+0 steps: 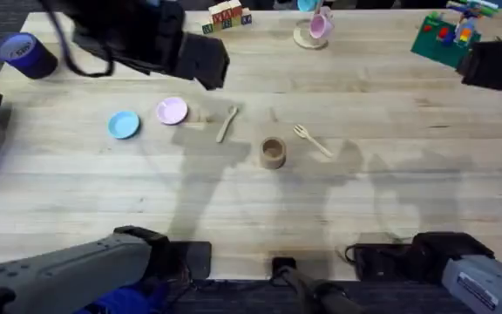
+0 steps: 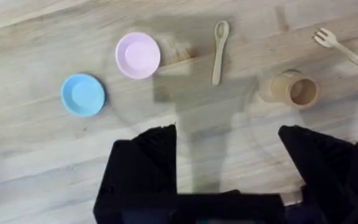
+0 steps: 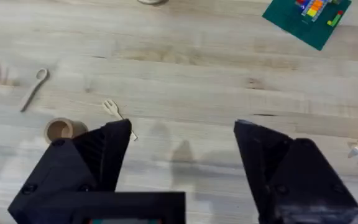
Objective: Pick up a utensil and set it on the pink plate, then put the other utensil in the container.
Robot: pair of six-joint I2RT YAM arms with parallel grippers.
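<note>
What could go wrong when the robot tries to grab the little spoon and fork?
The spoon is thin and lies flat on the table, so the left gripper's open fingers could slide over it or push it away. The pink plate sits right beside a blue plate, so the spoon might land on the wrong one. The fork lies close to the container, so the right gripper might bump the cup over while reaching.

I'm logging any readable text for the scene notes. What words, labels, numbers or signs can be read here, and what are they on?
No text can be read with certainty.
Wooden letter blocks at the table's far edge: red markings, too blurred to read.
White label on the right arm's base: dark print, too small to read.
Spoon, fork, pink plate, container: no markings.
</note>
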